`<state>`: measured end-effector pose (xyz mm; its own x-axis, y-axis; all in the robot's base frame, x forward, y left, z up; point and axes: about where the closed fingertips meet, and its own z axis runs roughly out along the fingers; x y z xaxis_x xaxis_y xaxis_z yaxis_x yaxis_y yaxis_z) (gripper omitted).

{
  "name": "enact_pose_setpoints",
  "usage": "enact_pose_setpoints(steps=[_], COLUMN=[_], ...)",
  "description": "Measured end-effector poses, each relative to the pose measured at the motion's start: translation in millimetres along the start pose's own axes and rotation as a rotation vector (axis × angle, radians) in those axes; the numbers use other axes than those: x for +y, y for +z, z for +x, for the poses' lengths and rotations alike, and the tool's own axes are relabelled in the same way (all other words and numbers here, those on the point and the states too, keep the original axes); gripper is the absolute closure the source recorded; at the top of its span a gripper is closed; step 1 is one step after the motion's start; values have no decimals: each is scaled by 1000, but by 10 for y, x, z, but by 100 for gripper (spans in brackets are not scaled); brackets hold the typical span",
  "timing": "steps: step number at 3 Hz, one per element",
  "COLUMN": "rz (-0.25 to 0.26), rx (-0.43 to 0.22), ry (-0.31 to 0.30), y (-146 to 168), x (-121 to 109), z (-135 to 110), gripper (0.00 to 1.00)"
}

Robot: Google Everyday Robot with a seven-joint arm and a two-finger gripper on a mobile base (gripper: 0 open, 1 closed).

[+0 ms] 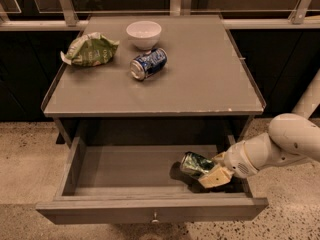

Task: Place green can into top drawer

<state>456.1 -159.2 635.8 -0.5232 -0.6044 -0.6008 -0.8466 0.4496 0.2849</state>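
The claw [211, 172] is letting go of the green can [195, 163] low inside the open top drawer [125, 206], toward its right side. If let go while tilted, the can may roll. A careless pull-out could drag it against the drawer wall.

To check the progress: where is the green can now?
In the camera view, the green can is inside the open top drawer, toward the picture's right, being let go by the gripper.
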Motion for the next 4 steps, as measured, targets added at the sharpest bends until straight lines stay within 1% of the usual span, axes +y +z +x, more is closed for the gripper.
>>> enact_pose_setpoints(steps=[2,3,4], rz=[0,0,0], rx=[0,0,0], ry=[0,0,0], y=[1,1,1], x=[0,1,1], z=[0,0,0], gripper=[12,0,0])
